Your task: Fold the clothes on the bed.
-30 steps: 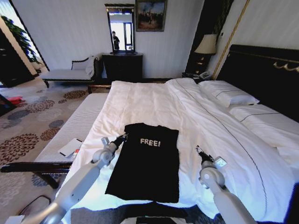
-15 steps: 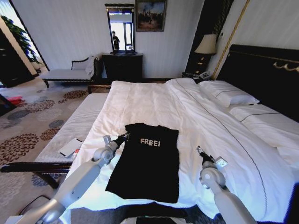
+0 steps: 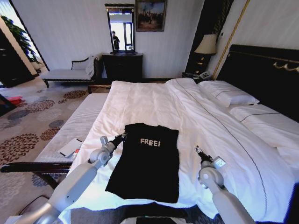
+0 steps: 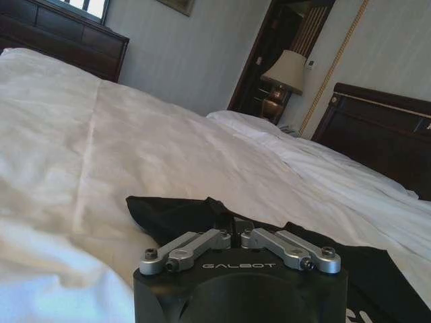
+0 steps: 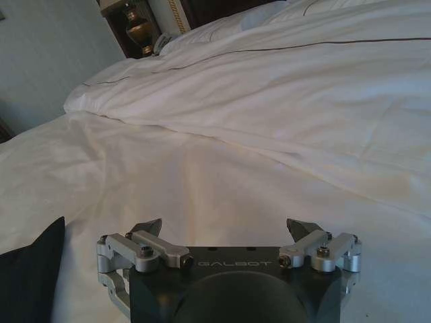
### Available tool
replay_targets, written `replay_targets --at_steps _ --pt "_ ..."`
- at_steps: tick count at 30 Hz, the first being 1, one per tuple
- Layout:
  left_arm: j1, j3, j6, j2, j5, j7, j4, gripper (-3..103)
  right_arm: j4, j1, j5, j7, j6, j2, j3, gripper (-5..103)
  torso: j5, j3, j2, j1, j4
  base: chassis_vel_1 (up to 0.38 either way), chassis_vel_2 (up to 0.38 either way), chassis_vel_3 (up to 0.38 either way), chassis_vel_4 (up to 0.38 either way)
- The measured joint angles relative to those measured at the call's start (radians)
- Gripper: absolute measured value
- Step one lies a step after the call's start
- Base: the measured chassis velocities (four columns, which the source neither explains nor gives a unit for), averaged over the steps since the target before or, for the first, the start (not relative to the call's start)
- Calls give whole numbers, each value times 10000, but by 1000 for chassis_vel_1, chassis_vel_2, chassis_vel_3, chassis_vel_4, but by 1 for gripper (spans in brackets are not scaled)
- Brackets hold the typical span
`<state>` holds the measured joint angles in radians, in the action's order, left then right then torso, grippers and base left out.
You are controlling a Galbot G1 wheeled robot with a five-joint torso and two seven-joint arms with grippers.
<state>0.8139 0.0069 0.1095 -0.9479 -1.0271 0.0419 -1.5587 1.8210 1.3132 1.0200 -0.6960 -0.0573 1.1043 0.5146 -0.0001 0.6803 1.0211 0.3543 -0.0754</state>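
The clothes, a black T-shirt [image 3: 147,163] with white "FREE!" lettering, lie flat on the white bed [image 3: 154,100] near its foot. My left gripper [image 3: 122,136] is at the shirt's upper left corner. In the left wrist view this gripper [image 4: 234,227] is shut, its tips pinching the black fabric [image 4: 182,212], which bunches slightly there. My right gripper [image 3: 197,149] hovers over the bare duvet to the right of the shirt. In the right wrist view it [image 5: 225,229] stands open with nothing between its fingers, and the shirt's edge [image 5: 30,269] lies off to the side.
A pale bench [image 3: 77,123] runs along the bed's left side with a notepad [image 3: 70,147] on it. Pillows [image 3: 229,95] and the dark headboard [image 3: 261,70] are at the right. A dresser [image 3: 122,65] and a lamp [image 3: 205,44] stand by the far wall.
The left arm has shifted very slightly to the left at the shirt's corner. The shirt and the right arm look unchanged.
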Motion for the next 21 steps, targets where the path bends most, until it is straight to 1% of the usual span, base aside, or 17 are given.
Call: replay_targets --at_steps 1,5,7,11,13,15,16,17,18,20,21 --pt "0 0 0 0 0 0 0 0 0 0 0 0 0 0 0 100 0 0 0 0 0 0 0 0 0" --pt "-56 -17 18 30 -44 -13 -52 22 44 82 -1 0 0 -62 80 100 0 0 0 0 -2 0 0 0 0" --pt "-52 -24 20 42 -48 -13 -74 22 46 89 0 0 0 -70 87 100 0 0 0 0 -2 0 0 0 0" --pt "39 -103 42 130 -89 -12 -237 44 51 109 2 -1 -1 -96 115 100 2 0 0 0 0 0 0 0 0" --pt "41 -114 45 129 -92 -13 -236 44 52 109 2 0 0 -96 110 100 2 0 0 0 0 0 0 0 0" --pt "28 -126 52 74 -94 -14 -158 55 51 96 -12 0 -1 -62 54 100 1 0 0 -1 0 0 0 0 0" --pt "28 -126 52 74 -94 -14 -158 55 51 96 -12 0 -1 -62 54 100 1 0 0 -1 0 0 0 0 0" --pt "17 -123 53 46 -94 -14 -121 60 50 85 -17 0 -1 -52 34 100 0 1 0 0 0 0 0 0 0" --pt "12 -117 53 31 -93 -13 -104 60 50 80 -19 0 -1 -49 24 100 0 1 0 0 0 0 0 0 0" --pt "9 -69 54 -6 -82 -6 -62 72 49 64 -23 0 -2 -62 10 100 0 1 0 0 -1 0 0 0 0" --pt "9 -58 54 -11 -69 0 -41 79 47 61 -22 0 -3 -80 15 100 0 1 0 -1 0 0 0 0 0"
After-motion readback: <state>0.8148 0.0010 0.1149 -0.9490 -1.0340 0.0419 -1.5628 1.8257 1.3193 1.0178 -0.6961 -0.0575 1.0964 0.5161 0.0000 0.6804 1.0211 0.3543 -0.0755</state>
